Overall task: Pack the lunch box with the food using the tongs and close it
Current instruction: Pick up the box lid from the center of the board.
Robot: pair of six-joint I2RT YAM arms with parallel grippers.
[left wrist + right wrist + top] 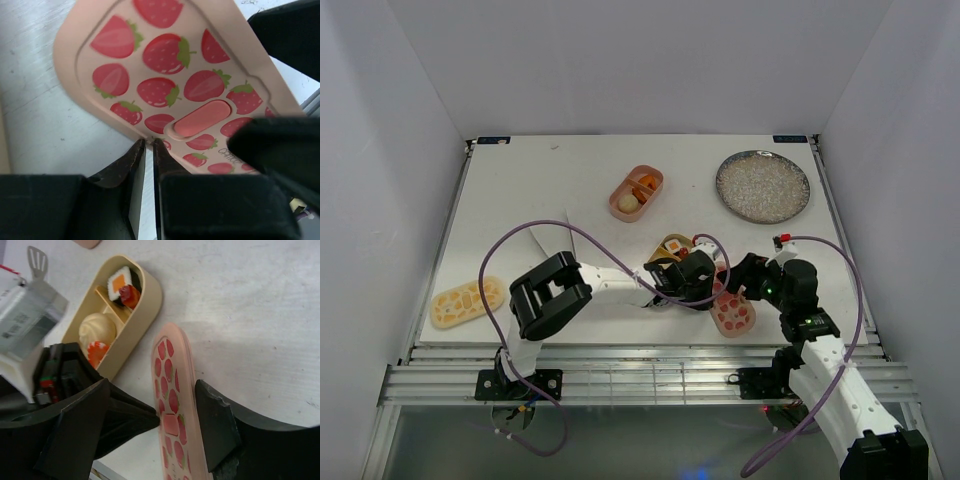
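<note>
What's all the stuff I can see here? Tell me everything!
pink tray: one, pink, far middle, food inside
tan tray: one, tan-yellow, middle, food in both halves
food: several small pieces, white, orange, red, cream, in the trays
pink lid: one, strawberry-patterned, near right
yellow lid: one, pebble-patterned, near left
plate: one, grey speckled, far right
tongs: one, silvery, tip showing past tan tray
left gripper: one, black, pinching the pink lid's rim
right gripper: one, black, closing on the pink lid's sides
</note>
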